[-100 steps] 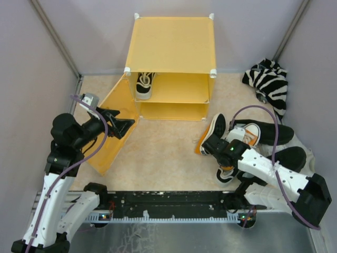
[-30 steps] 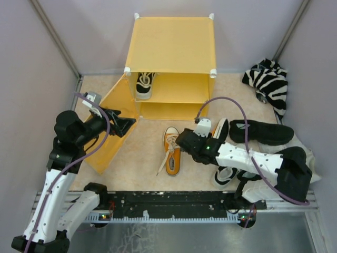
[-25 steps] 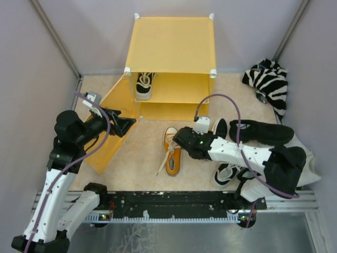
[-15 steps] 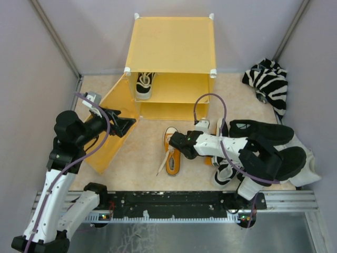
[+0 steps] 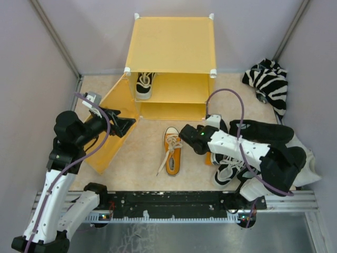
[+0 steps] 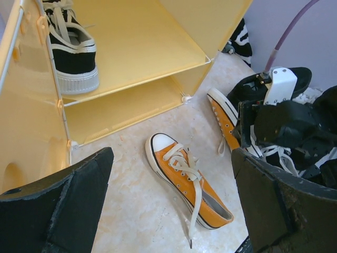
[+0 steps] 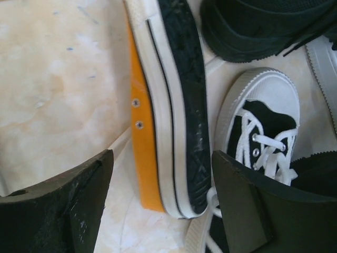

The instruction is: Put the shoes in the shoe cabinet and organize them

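Beige floor [image 5: 143, 154], lilac walls [image 5: 31, 58]; left end effector [image 6: 171, 158] and right end effector [image 7: 161, 158] both gape wide.

Free room on shelf [image 5: 179, 87] beside black-and-white sneaker [image 5: 144, 84]; orange sneaker [image 5: 173, 151] before shoe cabinet [image 5: 171, 47].

Bright, even light, soft shadows; wrist views sharp, their near fingers too.
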You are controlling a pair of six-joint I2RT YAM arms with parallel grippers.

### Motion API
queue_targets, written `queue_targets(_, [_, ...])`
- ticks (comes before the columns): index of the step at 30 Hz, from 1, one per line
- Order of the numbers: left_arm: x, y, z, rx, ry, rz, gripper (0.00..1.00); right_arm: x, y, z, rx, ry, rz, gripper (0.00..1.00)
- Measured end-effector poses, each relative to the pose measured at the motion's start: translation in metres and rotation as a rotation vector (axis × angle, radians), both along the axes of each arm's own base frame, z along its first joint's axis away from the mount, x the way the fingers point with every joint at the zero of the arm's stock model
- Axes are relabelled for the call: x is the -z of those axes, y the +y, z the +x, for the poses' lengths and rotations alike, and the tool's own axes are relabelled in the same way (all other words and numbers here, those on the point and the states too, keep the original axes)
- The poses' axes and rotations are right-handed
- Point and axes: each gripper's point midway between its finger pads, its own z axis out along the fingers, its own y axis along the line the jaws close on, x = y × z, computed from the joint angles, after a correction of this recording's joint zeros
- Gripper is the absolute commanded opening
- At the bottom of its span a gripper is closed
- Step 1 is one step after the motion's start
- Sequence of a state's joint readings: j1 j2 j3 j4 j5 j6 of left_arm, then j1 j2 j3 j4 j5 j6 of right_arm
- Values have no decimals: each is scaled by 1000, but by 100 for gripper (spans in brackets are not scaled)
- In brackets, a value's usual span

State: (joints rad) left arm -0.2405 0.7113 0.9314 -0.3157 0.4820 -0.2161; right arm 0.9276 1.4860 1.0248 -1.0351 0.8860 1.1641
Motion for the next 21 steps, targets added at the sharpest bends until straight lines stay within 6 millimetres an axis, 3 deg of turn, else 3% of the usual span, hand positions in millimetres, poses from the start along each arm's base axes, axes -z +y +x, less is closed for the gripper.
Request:
queue_targets(5, [1,0,-1,-1,-4,2,99,23,-29,-3,27,82,29,76])
queue_targets(15, [1,0,-1,0,-3,3,99,56,-16,-3,-50,198,4,74])
queue_targets(17, [1,0,-1,0,-3,3,99,62,-22,-7,-44,214,-9,65])
queue_targets(21, [1,0,-1,0,-2,3,99,71,-35,-17,-31,241,-40,11])
